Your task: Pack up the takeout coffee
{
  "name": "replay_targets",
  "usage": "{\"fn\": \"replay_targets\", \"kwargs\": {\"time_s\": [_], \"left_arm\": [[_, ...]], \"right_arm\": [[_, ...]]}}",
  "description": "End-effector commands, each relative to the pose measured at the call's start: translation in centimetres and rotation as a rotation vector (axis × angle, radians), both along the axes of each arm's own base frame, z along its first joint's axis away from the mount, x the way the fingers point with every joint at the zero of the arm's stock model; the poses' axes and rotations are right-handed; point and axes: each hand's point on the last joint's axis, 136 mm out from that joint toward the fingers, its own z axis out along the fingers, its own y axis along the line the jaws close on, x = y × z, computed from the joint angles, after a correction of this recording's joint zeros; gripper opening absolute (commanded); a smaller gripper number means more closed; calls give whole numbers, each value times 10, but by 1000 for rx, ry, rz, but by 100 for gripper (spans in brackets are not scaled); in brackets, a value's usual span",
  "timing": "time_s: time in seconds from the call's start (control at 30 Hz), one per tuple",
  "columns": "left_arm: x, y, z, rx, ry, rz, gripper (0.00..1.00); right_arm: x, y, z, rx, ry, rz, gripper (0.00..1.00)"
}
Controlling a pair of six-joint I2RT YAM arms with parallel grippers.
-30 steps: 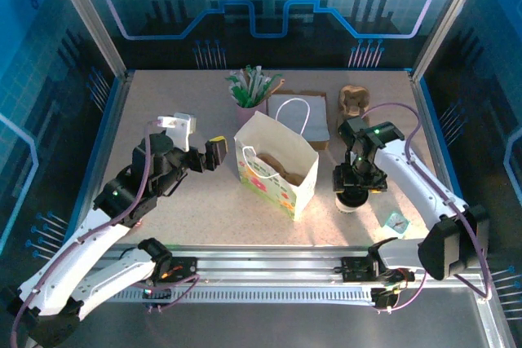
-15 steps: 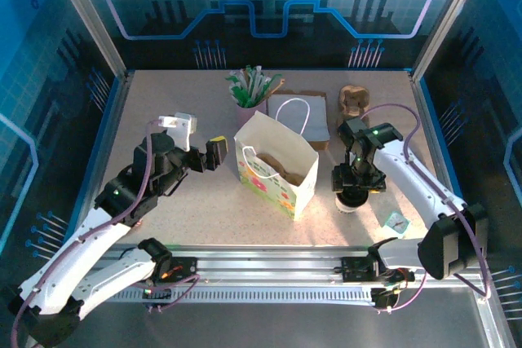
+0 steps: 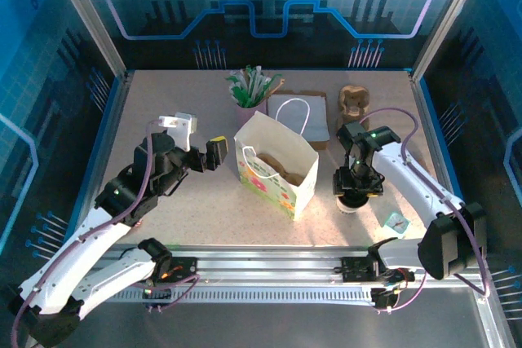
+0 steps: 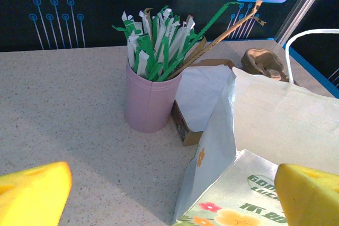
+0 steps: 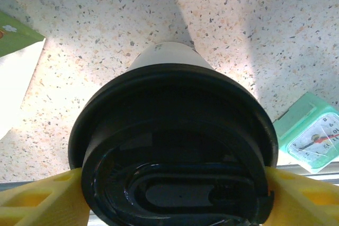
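Note:
The takeout coffee (image 3: 350,205) stands upright on the table, right of the paper bag (image 3: 277,173). My right gripper (image 3: 356,188) hangs straight over it. In the right wrist view the black lid (image 5: 175,146) sits between my yellow fingers (image 5: 45,199), which touch its rim on both sides, and the white cup wall (image 5: 164,54) tapers down below it. My left gripper (image 3: 200,138) hovers wide open just left of the bag, holding nothing. In the left wrist view my left gripper (image 4: 169,199) faces the flowered bag (image 4: 265,130).
A pink cup of green-and-white sachets (image 3: 246,112) (image 4: 150,99) stands behind the bag. A flat white bag on a brown box (image 3: 298,116) lies beside it, and a brown moulded carrier (image 3: 353,102) (image 4: 262,62) sits at the back right. A small green clock (image 3: 396,222) (image 5: 312,130) lies right of the cup.
My right gripper's fingers have drawn in against the lid and the wrist has shifted slightly. The left arm has not moved.

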Motion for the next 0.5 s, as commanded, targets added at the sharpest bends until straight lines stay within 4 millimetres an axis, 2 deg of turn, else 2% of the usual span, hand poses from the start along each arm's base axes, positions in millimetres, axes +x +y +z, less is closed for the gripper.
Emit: {"fn": "replay_targets", "kwargs": {"time_s": [0.0, 0.23, 0.47], "left_arm": [[2, 3, 0, 24, -7, 9, 99], [2, 3, -1, 26, -6, 8, 99], [2, 4, 1, 24, -11, 12, 99]], "right_arm": [[-4, 0, -4, 0, 15, -12, 74], [-5, -1, 2, -3, 14, -15, 65], [-13, -3, 20, -4, 1, -11, 64]]}}
